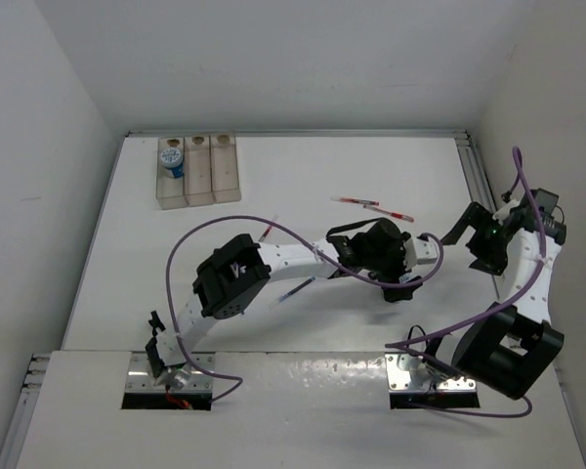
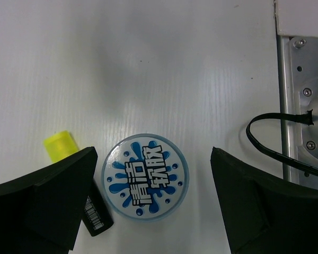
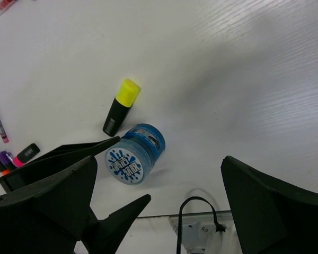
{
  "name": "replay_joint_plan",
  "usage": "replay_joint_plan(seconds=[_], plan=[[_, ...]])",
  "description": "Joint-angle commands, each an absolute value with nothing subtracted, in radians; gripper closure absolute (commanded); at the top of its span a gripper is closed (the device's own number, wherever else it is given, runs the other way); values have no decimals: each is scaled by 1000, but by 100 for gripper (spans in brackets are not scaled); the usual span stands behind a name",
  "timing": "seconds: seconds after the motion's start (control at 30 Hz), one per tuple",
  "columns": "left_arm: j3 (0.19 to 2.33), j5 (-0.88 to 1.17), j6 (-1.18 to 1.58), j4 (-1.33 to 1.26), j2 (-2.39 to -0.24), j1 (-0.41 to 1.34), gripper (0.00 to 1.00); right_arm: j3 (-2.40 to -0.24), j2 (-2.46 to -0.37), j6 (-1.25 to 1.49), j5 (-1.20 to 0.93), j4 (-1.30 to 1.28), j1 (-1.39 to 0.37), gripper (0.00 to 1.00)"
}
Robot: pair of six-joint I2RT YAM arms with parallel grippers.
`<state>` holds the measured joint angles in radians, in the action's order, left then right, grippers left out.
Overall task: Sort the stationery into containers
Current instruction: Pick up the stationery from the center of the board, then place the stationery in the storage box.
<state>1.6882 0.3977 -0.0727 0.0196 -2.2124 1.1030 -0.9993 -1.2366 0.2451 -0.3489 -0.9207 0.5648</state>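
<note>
A round blue-and-white disc (image 2: 146,176) lies on the white table between the open jaws of my left gripper (image 2: 153,153), which straddle it without touching. A black highlighter with a yellow cap (image 2: 61,146) lies just left of it. The right wrist view shows the disc (image 3: 133,153) as a squat blue tub, the highlighter (image 3: 119,108) and the left gripper's fingers (image 3: 74,151). My right gripper (image 3: 160,172) is open and empty, off to the right (image 1: 481,244). The tan three-slot tray (image 1: 225,168) stands at the far left with one disc (image 1: 176,166) in its left slot.
Two red pens (image 1: 371,206) lie beyond the left gripper (image 1: 396,278); a blue pen (image 1: 295,290) and another red pen (image 1: 266,232) lie by the left arm. More highlighters (image 3: 10,157) lie at the left. A metal rail (image 2: 299,106) with a black cable edges the table.
</note>
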Motion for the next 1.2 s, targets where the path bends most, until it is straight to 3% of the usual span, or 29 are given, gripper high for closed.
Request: replay_joint_plan(seconds=[0.0, 0.23, 0.33, 0.5, 0.53, 0.63, 0.7, 0.93, 1.17], plan=[[1732, 370, -64, -11, -2236, 1121, 5, -1008, -1238, 227, -374, -900, 580, 2], [1712, 319, -94, 35, -2238, 1112, 10, -1002, -1239, 209, -387, -900, 600, 2], [1684, 311, -95, 26, -2221, 1104, 18, -986, -1238, 209, -393, -893, 603, 2], [1672, 318, -80, 18, -2204, 1089, 46, -979, -1233, 207, -394, -890, 603, 3], [1672, 325, -80, 17, -2200, 1085, 56, -979, -1229, 201, -391, -891, 603, 3], [1667, 333, -72, -9, -2171, 1063, 67, -982, -1220, 190, -385, -888, 603, 4], [1651, 337, -61, -3, -2113, 1042, 69, -983, -1212, 184, -385, -888, 604, 4], [1591, 388, 34, 175, -1858, 786, 77, -974, -1215, 192, -454, -882, 589, 7], [1582, 367, 11, 424, -1637, 347, 80, -968, -1186, 236, -335, -786, 341, 8]])
